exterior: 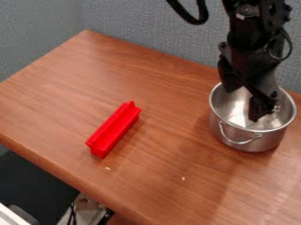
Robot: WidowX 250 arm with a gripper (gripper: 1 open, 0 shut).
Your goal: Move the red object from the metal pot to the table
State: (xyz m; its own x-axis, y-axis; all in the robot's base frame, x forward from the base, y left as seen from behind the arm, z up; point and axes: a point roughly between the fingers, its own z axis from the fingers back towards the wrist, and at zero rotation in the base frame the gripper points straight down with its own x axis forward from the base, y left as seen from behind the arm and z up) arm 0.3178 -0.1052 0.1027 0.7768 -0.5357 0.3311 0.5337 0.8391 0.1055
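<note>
Red object lies flat on the counter, left-centre, well apart from the metal pot, so task looks basically done. Obj looks like rigid plastic, prob light, smooth and a bit slippery; long thin bar w/ raised lip along edge. Best hold if needed: across the narrow width near mid-length, fingers on the two long sides, so it doesn't pivot. Not fragile by the look of it.

Hand hangs over the pot's mouth, pointing down, jaws spread wide, nothing in them.

Pot sits at right of counter, near the far right edge; shiny inside, looks empty as far as visible, arm hides part. Nothing else on counter. Nothing betw. obj and front edge; obj's near end is fairly close to that edge.
</note>
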